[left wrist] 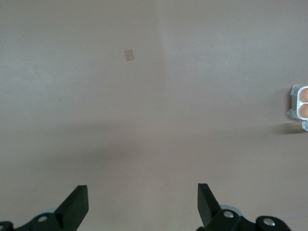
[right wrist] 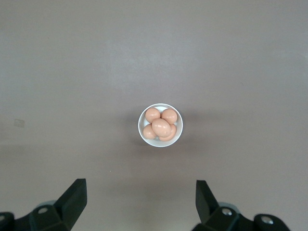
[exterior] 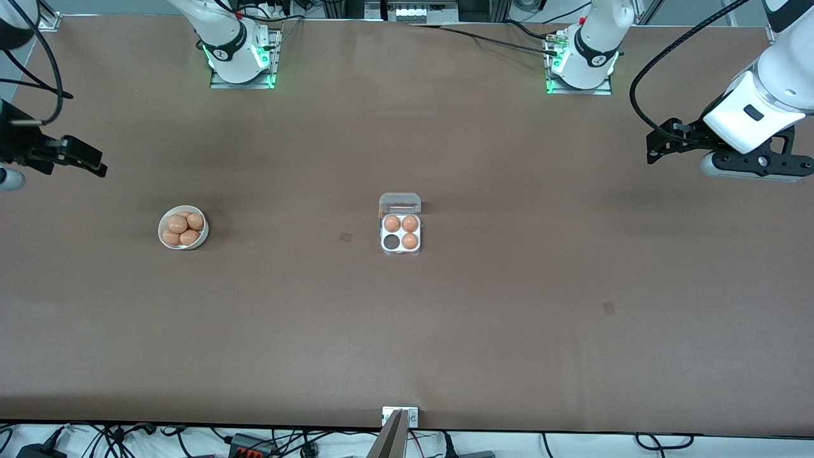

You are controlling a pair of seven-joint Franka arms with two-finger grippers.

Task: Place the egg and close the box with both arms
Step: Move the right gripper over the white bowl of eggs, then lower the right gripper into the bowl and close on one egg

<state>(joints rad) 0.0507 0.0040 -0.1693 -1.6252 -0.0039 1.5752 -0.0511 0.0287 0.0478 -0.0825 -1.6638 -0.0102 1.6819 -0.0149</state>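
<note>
the light is even and fairly bright, falling from above onto the matte brown table (exterior: pixel 509 331), which shows no hard glare, only a pale sheen in broad bands near the edge closest to the front camera. shadows are soft and short: a faint dark smudge beside the bowl (exterior: pixel 183 228), another beside the box (exterior: pixel 401 224), whose clear lid catches a little light. green lamps glow at both arm bases. the left wrist view is washed out and greyish, with a wide blurred shadow band across the table. both wrist views look soft, their black fingers (right wrist: pixel 72 201) crisp-edged.
</note>
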